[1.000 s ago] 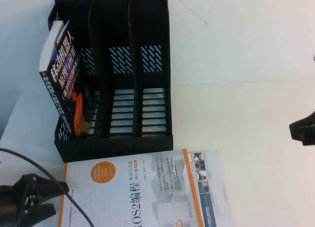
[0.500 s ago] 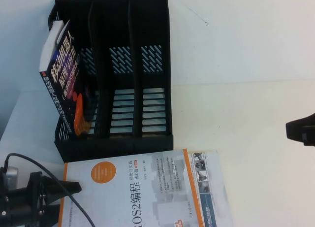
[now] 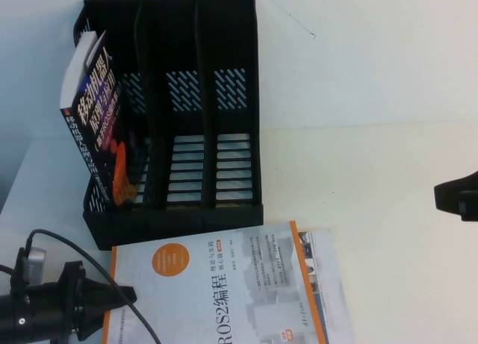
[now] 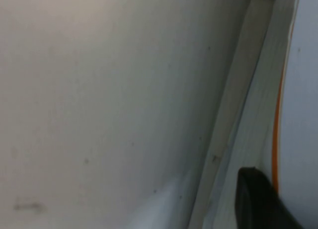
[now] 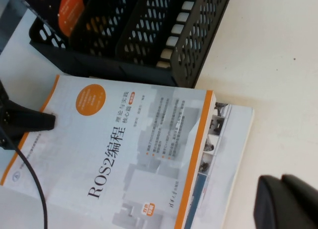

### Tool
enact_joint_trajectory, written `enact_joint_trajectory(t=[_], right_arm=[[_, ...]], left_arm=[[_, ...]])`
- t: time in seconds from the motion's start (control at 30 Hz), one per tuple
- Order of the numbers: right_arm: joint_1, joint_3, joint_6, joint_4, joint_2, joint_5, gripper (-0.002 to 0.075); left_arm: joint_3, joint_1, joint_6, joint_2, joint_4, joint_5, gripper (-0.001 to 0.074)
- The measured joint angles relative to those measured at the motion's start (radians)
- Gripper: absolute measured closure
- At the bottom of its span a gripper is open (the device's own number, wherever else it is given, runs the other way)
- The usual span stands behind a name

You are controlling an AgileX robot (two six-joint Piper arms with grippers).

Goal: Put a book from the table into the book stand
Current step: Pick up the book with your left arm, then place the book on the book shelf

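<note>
On the white table (image 3: 388, 195) sits a black book stand (image 3: 175, 113) with three slots, up toward the far left side. Its leftmost slot already has a dark book (image 3: 93, 127) leaning in it, tilted, with its white page edge poking up above the stand's wall. The middle and right slots look open, just the slatted floor showing.

Right in front of the stand lies the ROS2 book (image 3: 224, 292), flat, white cover with an orange circle and an orange stripe down its right part. Its far edge is just beside the stand's front wall, maybe touching it, I can't tell for sure. In the right wrist view that same ROS2 book (image 5: 134, 159) sits below the stand (image 5: 134, 35), nothing lying on top of it except the left arm's tip.

The left gripper (image 3: 119, 293) is low at the near-left corner, its dark tip resting on the book's left edge next to the orange circle. A black cable (image 3: 104, 280) loops over the arm and across the cover. Whether that claw is clenched or released, I honestly can't tell. Left wrist view is just table surface, the book's edge and one dark finger (image 4: 261, 201).

The right gripper (image 3: 457, 198) hangs at the far right edge of the table, well apart from the book, and only partly in view, but it's shut.
</note>
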Motion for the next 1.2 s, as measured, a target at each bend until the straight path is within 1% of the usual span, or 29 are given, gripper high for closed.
enact_joint_trajectory(t=[0.17, 0.3, 0.57, 0.77, 0.87, 0.97, 1.1, 1.2], right_arm=[[0.000, 0.000, 0.000, -0.017, 0.000, 0.002, 0.0720], [0.000, 0.000, 0.000, -0.022, 0.000, 0.004, 0.0720], [0.000, 0.000, 0.000, -0.030, 0.000, 0.002, 0.0720], [0.000, 0.000, 0.000, -0.045, 0.000, -0.004, 0.0720], [0.000, 0.000, 0.000, -0.051, 0.000, -0.004, 0.0720], [0.000, 0.000, 0.000, -0.054, 0.000, -0.004, 0.0719], [0.000, 0.000, 0.000, -0.054, 0.000, -0.004, 0.0720], [0.000, 0.000, 0.000, -0.054, 0.000, -0.004, 0.0720]], left_arm=[[0.000, -0.002, -0.011, -0.037, 0.014, -0.017, 0.0623], [0.000, -0.002, -0.087, -0.142, 0.082, -0.064, 0.0623], [0.005, -0.002, -0.233, -0.495, 0.225, -0.077, 0.0626], [0.000, -0.002, -0.335, -0.793, 0.293, -0.014, 0.0627], [-0.072, -0.002, -0.435, -0.917, 0.355, 0.020, 0.0627], [-0.198, -0.002, -0.549, -1.000, 0.460, 0.038, 0.0627], [-0.396, -0.002, -0.677, -1.028, 0.602, 0.056, 0.0627], [-0.508, -0.002, -0.742, -1.011, 0.646, 0.042, 0.0627]])
